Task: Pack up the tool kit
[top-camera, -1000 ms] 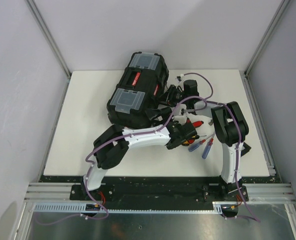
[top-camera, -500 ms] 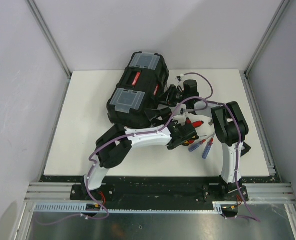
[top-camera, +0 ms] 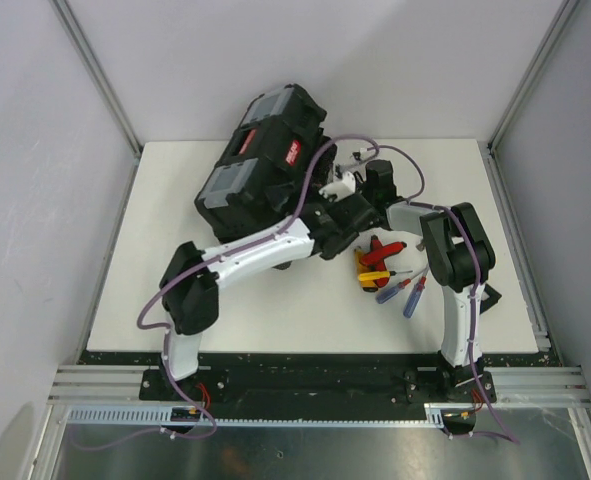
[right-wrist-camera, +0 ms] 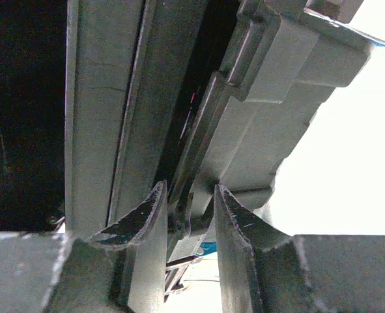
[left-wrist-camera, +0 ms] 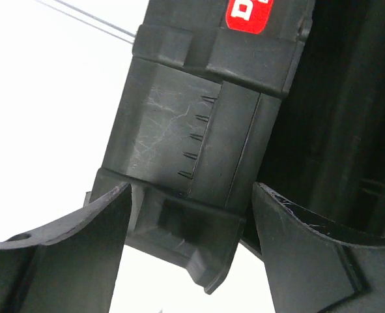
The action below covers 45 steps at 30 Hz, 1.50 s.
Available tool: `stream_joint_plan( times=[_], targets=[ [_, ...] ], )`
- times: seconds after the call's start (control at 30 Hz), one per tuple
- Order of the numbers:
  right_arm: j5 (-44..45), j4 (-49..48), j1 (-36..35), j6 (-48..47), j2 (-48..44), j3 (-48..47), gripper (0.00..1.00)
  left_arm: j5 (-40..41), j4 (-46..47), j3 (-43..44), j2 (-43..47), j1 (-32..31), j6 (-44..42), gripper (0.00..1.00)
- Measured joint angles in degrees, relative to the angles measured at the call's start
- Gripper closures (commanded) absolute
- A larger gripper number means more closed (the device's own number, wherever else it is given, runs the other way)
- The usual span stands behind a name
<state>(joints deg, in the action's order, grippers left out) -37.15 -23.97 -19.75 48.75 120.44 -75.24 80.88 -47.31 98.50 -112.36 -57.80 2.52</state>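
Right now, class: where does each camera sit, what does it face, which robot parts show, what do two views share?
Top external: above, behind bases, looking down at table, toolbox, screwdrivers; both arms show.
Left wrist: on left gripper, facing toolbox's side; its fingers show.
Right wrist: on right gripper, facing toolbox's edge; its fingers show.
Shared: both wrist views fill with toolbox.

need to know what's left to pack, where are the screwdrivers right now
In the top view the screwdrivers lie clustered on the table, right of centre, just left of the right arm and nearer than the toolbox.
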Motion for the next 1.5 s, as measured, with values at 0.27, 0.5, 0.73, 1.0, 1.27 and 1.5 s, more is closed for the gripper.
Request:
stream_joint_plan(
  times=[0.27,0.5,0.73,1.0,1.27,1.5],
  targets=[
    [0.2,0.9,0.0,-0.2,0.2,-0.7,1.00,-4.1,0.0,1.7,6.3,4.5,0.4,0.22],
    [1.1,3.2,-0.3,-1.6,0.4,-2.2,1.00,-15.6,0.2,1.6,13.3,10.5,3.3,0.21],
    [2.0,5.9,-0.6,-3.0,0.7,-3.9,1.00,-25.8,1.3,1.6,19.8,19.8,6.0,0.21],
    [2.1,6.9,-0.6,-3.5,1.4,-5.3,1.00,-44.4,4.4,-1.3,26.1,32.7,8.6,0.21],
    [2.2,8.2,-0.7,-3.8,1.9,-6.7,1.00,-59.6,8.8,-5.4,30.4,43.1,11.4,0.21],
    [2.2,9.2,-0.7,-3.8,2.5,-7.8,1.00,-70.3,12.8,-9.1,32.6,50.9,15.3,0.21]
  ],
)
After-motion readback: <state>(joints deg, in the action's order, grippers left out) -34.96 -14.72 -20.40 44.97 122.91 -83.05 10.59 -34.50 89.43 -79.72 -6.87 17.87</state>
